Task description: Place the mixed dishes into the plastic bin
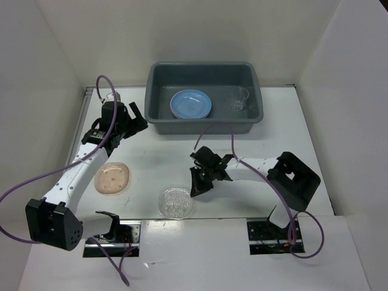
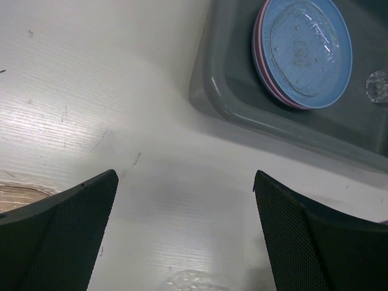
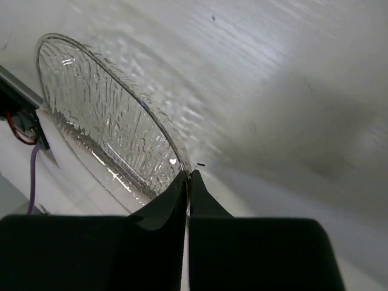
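Note:
The grey-blue plastic bin (image 1: pixel 159 115) stands at the back and holds a blue plate (image 1: pixel 191 103) stacked on a pink one, and a small clear cup (image 1: pixel 239 99). A peach squarish plate (image 1: pixel 113 178) lies at the left. A clear textured dish (image 1: pixel 176 202) sits at the near middle. My right gripper (image 1: pixel 195 189) is shut on that dish's rim (image 3: pixel 121 127), with the jaws pinched over its edge. My left gripper (image 1: pixel 130 124) is open and empty above the table, left of the bin (image 2: pixel 242 109).
White walls enclose the table on three sides. Purple cables loop from both arms. The right arm's black base link (image 1: pixel 294 180) lies at the right. Two black mounting plates (image 1: pixel 267 233) sit at the near edge.

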{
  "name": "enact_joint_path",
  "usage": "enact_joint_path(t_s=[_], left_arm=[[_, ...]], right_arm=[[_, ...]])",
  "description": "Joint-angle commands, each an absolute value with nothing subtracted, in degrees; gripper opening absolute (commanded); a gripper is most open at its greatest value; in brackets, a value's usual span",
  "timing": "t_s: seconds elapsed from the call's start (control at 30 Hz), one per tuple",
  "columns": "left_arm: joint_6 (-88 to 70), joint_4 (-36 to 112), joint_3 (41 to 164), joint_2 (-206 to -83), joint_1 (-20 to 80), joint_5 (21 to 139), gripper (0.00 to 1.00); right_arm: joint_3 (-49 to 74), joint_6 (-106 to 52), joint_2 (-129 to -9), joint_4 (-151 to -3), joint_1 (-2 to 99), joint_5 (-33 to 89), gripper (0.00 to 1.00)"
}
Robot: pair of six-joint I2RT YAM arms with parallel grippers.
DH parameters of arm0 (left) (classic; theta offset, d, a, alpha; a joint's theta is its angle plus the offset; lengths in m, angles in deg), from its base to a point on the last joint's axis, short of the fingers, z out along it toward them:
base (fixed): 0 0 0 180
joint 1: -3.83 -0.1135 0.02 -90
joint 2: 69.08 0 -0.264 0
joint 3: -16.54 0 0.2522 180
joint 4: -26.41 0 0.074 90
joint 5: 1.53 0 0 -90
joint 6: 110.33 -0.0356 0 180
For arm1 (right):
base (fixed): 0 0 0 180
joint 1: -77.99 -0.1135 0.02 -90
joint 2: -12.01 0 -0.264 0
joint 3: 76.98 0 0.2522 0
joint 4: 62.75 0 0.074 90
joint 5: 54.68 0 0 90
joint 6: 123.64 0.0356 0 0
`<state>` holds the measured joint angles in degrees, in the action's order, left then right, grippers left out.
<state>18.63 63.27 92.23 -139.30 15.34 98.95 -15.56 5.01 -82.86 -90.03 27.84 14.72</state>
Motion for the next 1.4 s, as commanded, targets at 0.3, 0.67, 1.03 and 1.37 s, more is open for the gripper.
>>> enact_joint_path(t_s=[0.3,0.67,1.03,1.37], left_arm=[[15.5,63.0,92.7,-137.3,13.1,102.8,1.0],[12.9,64.6,92.6,-140.6,5.9,100.2,1.0],[9.6,65.7,90.3,-141.2,2.9,102.1,1.0],[9.1,66.3,90.3,-140.6,2.9,101.5,1.0]], right_arm=[[10.9,2.4,-63.1,-110.1,37.4,24.5,0.0],[39.4,-3.0,-87.6,-107.3,50.7,24.5,0.0],[65.7,-6.0,-114.1,-112.4,53.4,33.6,0.0],[101.8,-3.7,-140.2,-125.5,57.0,35.7,0.03]])
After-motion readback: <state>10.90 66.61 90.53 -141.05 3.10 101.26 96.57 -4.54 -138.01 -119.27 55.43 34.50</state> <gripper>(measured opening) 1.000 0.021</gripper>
